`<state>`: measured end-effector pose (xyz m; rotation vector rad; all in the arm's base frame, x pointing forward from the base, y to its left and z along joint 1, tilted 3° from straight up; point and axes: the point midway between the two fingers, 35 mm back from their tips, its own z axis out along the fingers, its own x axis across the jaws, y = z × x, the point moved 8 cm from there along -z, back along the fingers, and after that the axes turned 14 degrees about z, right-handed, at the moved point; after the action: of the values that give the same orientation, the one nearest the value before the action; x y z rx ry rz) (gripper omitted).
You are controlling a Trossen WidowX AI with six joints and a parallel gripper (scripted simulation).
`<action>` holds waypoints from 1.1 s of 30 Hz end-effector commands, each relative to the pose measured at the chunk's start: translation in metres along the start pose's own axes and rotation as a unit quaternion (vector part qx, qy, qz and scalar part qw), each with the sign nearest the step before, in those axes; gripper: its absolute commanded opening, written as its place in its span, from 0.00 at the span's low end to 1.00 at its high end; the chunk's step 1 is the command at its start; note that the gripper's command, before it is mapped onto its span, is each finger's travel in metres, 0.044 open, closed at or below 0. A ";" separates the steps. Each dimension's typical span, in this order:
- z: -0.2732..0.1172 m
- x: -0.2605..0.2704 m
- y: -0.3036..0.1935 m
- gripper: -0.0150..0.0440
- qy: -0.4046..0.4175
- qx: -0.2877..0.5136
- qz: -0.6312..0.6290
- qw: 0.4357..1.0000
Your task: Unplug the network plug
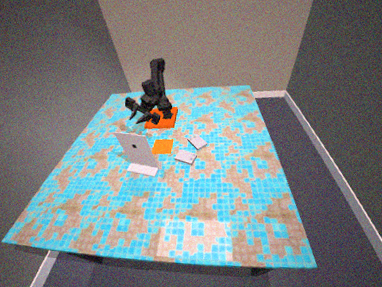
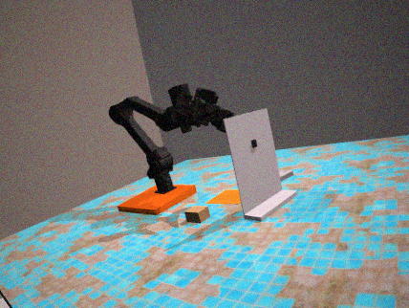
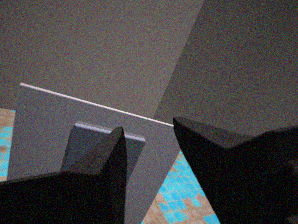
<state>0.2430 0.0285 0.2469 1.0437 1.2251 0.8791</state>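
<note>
The upright panel [image 1: 141, 150] [image 2: 255, 167] [image 3: 40, 130] is light grey, and a small black spot [image 1: 135, 146] [image 2: 253, 143] shows on its far side from the arm. In the wrist view a box-like socket housing [image 3: 90, 137] projects from the panel, partly covered by the left finger. The plug and its tab cannot be made out. My gripper [image 1: 135, 121] [image 2: 228, 122] [image 3: 148, 128] is partly open with nothing seen between the fingertips, near the panel's top edge on the arm's side. The marked square [image 1: 163, 146] [image 2: 225, 196] is orange and bears nothing visible.
The panel's foot [image 1: 143, 169] [image 2: 271, 206] lies on the patterned table [image 1: 212, 200] [image 2: 306, 249]. Two flat pale pieces lie beyond the square, one here [image 1: 197, 142] and one nearer [image 1: 186, 156]. A brown block [image 2: 197, 213] lies near the orange arm base [image 1: 153, 124] [image 2: 139, 206].
</note>
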 end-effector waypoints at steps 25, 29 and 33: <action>-0.069 0.048 -0.088 0.52 -0.054 0.074 -0.458 0.884; -0.071 0.048 -0.090 0.52 -0.055 0.076 -0.469 0.878; -0.069 0.049 -0.089 0.52 -0.055 0.075 -0.469 0.878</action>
<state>0.1807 0.0585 0.1472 0.4846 1.4885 -0.0179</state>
